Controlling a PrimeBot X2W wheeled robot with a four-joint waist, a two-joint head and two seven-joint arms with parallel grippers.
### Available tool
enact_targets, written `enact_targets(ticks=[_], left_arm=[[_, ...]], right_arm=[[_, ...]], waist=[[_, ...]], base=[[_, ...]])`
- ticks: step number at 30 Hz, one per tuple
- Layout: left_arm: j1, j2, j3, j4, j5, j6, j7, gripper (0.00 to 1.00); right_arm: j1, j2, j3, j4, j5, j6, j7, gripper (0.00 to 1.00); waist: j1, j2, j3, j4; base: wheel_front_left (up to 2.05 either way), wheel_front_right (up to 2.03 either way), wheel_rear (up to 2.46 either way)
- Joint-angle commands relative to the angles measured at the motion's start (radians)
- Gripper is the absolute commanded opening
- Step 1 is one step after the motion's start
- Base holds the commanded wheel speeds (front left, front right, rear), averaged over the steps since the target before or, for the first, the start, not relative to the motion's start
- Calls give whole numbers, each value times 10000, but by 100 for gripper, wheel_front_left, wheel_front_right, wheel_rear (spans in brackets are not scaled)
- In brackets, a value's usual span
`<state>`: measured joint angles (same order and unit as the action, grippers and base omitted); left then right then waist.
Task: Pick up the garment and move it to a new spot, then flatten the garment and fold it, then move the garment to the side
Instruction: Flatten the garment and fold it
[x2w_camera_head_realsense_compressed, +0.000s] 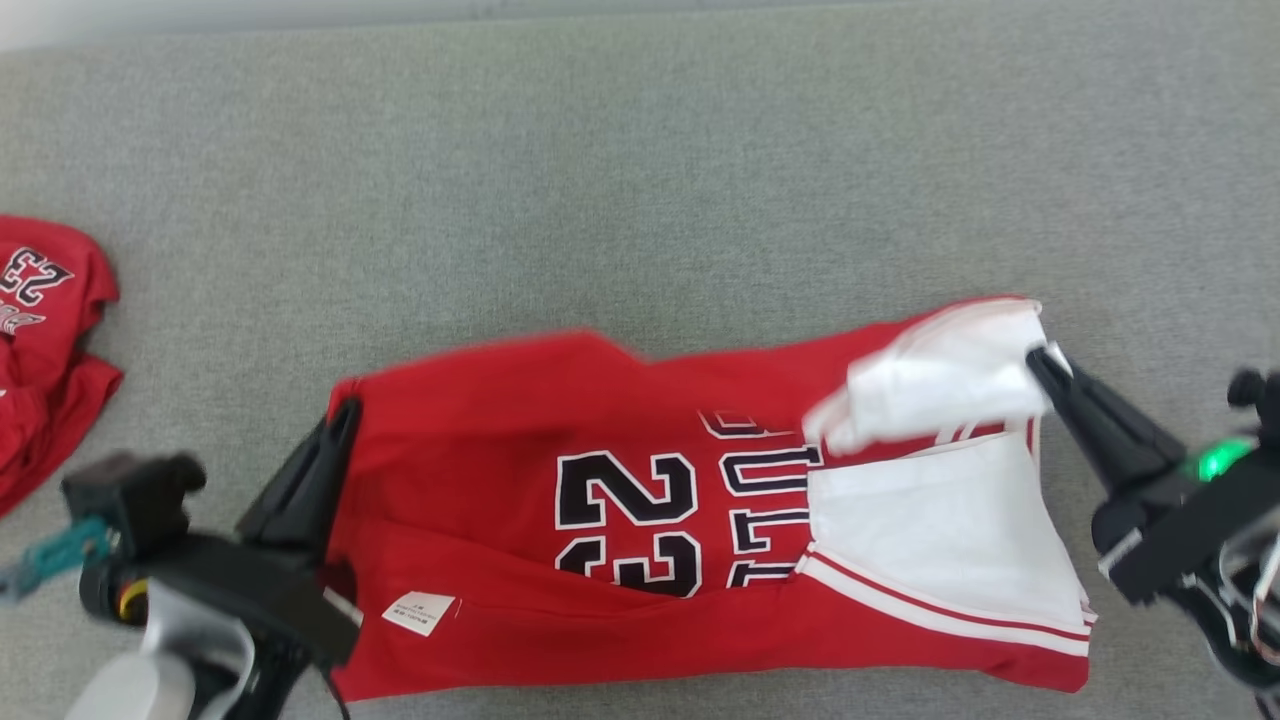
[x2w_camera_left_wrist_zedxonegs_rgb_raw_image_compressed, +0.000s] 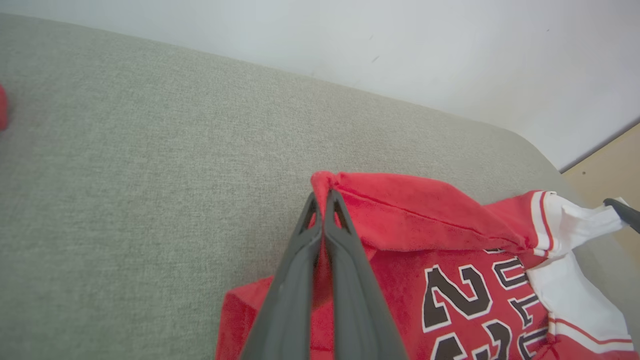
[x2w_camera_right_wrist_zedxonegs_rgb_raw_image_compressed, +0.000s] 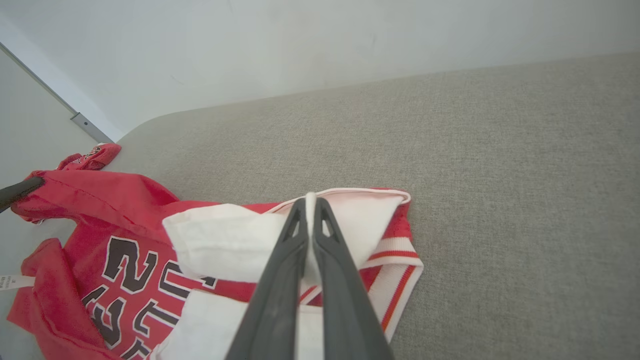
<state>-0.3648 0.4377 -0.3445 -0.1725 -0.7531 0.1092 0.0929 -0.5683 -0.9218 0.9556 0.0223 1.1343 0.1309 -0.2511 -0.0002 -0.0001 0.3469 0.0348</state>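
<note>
Garment (x2w_camera_head_realsense_compressed: 500, 420): a red basketball jersey with white trim is lying across the grey surface on the robot's side, with a pincer gripping it at each end.
Left gripper (x2w_camera_head_realsense_compressed: 345, 412): its jaws are pressing together on the jersey's red corner at the robot's left. In its own wrist view (x2w_camera_left_wrist_zedxonegs_rgb_raw_image_compressed: 324, 197) a fold of red cloth is poking up between the tips.
Right gripper (x2w_camera_head_realsense_compressed: 1042, 360): its jaws are pinching tight on white cloth at the jersey's other end. Its wrist view (x2w_camera_right_wrist_zedxonegs_rgb_raw_image_compressed: 311, 200) is showing a thin white edge squeezed between the tips.
Far edge: it is running from one grip to the other, and the white part is bunching and folding over just beside the right-hand grip.
Number 23 (x2w_camera_head_realsense_compressed: 625, 490): the black, white-outlined print is facing up near the middle, with a crease cutting across its lower part.
Tag (x2w_camera_head_realsense_compressed: 420, 612): a small white label is sitting on the red cloth near the left-hand pincer.
Surface (x2w_camera_head_realsense_compressed: 640, 180): plain grey woven fabric is stretching away on all sides of the jersey.
Second jersey (x2w_camera_head_realsense_compressed: 45, 330): another red one is lying crumpled at the robot's far left, well apart.
Wall (x2w_camera_left_wrist_zedxonegs_rgb_raw_image_compressed: 425, 45): a pale wall is rising behind the surface's far edge.
</note>
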Motion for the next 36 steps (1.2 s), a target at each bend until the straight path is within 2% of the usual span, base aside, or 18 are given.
enact_targets(ticks=[1, 13, 17, 18, 19, 20, 26, 29, 36], left_arm=[[394, 90, 99, -170, -132, 95, -61, 0], [2426, -15, 482, -962, -1144, 399, -191, 0], [2975, -155, 377, -725, -1418, 440, -113, 0], [3010, -200, 359, -651, -1460, 440, -132, 0], [3024, -242, 342, -532, -1464, 475, -158, 23], [3022, -253, 324, -401, -1402, 533, -177, 99], [2862, -423, 302, -19, -728, 879, -818, 100], [2699, -429, 296, 33, -36, 1295, -1256, 100], [2186, -426, 244, -235, 1590, 2415, -2107, 100]], right_arm=[[347, -2, -171, -71, 99, -3, -67, 0], [3002, 310, -1497, -948, 214, -3, 16, 0], [3767, 680, -1849, -874, 41, -3, 366, 0], [3842, 769, -1934, -791, -69, -3, 422, 24], [3937, 895, -2062, -698, -90, -3, 452, 58], [4040, 1044, -2140, -643, -136, -3, 502, 100], [4620, 1867, -3534, -370, -930, -3, 172, 100], [4895, 2469, -4684, -337, -1676, -3, 13, 100], [5373, 4421, -7395, -883, -4112, -3, -34, 100]], waist=[[2, 1, -151, -85], [2, 1, -631, -156], [2, 1, -729, -208], [2, 1, -750, -204], [2, 1, -782, -192], [2, 1, -807, -183], [2, 1, -972, -229], [2, 1, -1025, -257], [2, 1, -1147, -257]], base=[[0, 0, 0], [0, 0, 0], [0, 0, 0], [0, 0, 0], [0, 0, 0], [0, 0, 0], [0, 0, 0], [0, 0, 0], [0, 0, 0]])
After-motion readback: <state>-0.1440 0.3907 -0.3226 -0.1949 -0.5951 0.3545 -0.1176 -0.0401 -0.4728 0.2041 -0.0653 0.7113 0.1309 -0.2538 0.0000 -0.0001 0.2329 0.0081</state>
